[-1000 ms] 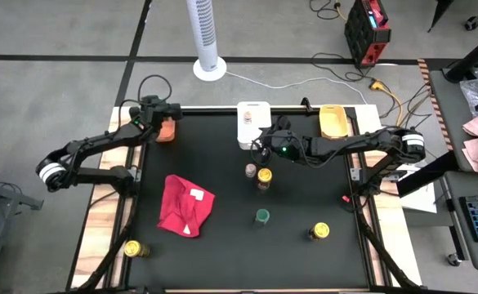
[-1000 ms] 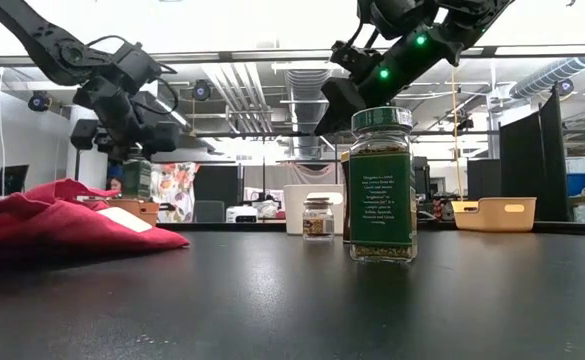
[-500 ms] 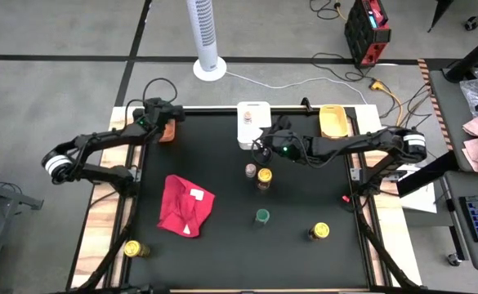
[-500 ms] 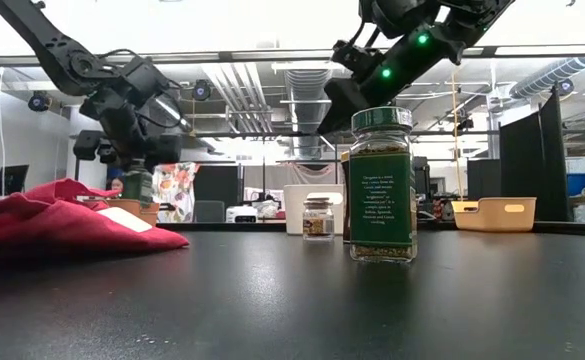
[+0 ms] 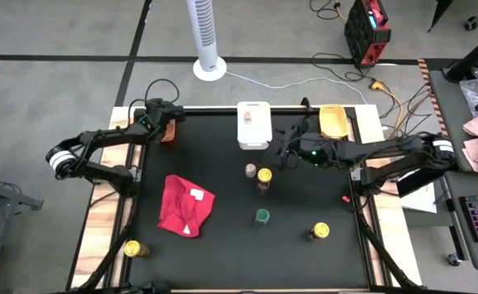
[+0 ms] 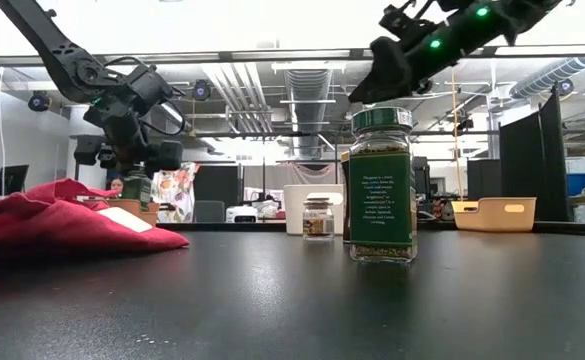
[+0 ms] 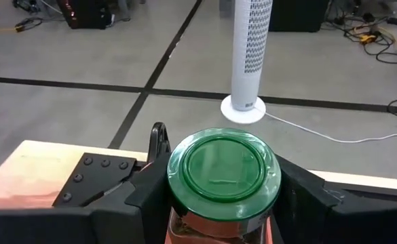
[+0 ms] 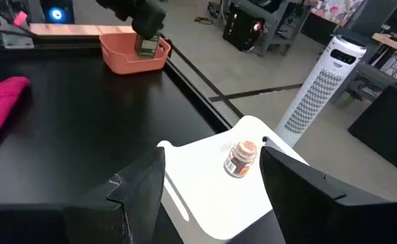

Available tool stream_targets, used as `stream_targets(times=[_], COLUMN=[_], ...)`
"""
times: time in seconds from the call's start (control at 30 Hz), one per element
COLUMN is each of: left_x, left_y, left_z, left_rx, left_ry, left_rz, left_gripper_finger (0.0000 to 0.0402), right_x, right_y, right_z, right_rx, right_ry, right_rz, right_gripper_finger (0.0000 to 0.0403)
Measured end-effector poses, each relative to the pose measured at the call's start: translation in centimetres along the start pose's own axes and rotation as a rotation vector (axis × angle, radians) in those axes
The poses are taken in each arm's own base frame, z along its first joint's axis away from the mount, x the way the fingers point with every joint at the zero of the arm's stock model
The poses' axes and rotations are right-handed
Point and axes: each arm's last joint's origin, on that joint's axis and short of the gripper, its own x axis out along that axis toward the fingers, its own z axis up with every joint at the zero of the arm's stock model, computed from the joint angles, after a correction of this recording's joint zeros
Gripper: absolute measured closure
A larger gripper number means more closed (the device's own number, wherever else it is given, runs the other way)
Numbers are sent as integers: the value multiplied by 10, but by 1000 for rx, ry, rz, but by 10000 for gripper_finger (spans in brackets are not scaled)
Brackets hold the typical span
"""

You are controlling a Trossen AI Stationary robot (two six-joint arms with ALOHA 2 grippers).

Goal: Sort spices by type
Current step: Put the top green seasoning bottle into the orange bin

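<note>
Over the orange plastic bin [image 5: 166, 131] at the far left corner of the matte black worktop [image 5: 304, 196], the left hand [image 5: 158, 117] is clamped on a green-lidded glass spice jar [image 7: 223, 175], lid smooth and round. Right hand [image 5: 281, 152] hangs with fingers apart and empty, near the white rectangular bin [image 5: 253, 125], where a pink-lidded jar [image 8: 240, 157] lies tilted. Mid-worktop: a pale-lidded small jar [image 5: 250, 171] beside a yellow-lidded jar [image 5: 264, 177], a green-lidded jar [image 5: 261, 216], another yellow-lidded jar [image 5: 319, 232]. Crumpled red cloth [image 5: 185, 206] at left; one more yellow-lidded jar [image 5: 131, 248] off the mat; yellow bin [image 5: 332, 121] far right.
</note>
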Motion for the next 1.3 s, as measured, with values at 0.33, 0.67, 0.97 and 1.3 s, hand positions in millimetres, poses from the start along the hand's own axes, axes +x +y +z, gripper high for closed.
stream_targets(times=[0.33,0.67,0.97,1.3], left_x=[7,14,18,18], left_y=[-4,-9,-12,-12], left_z=[-8,-12,-14,-12], left_rx=[-19,-4,4,-30], left_ry=[19,3,-10,-32], left_rz=[8,16,23,34], left_gripper_finger=[217,209,208,172], right_x=[-8,-8,-8,-8], right_y=[-3,-2,-1,-1], right_z=[-3,-3,-2,-2], right_rx=[16,9,10,16], right_ry=[-24,-28,-31,-33], right_rz=[6,7,33,33], right_gripper_finger=[171,159,161,146])
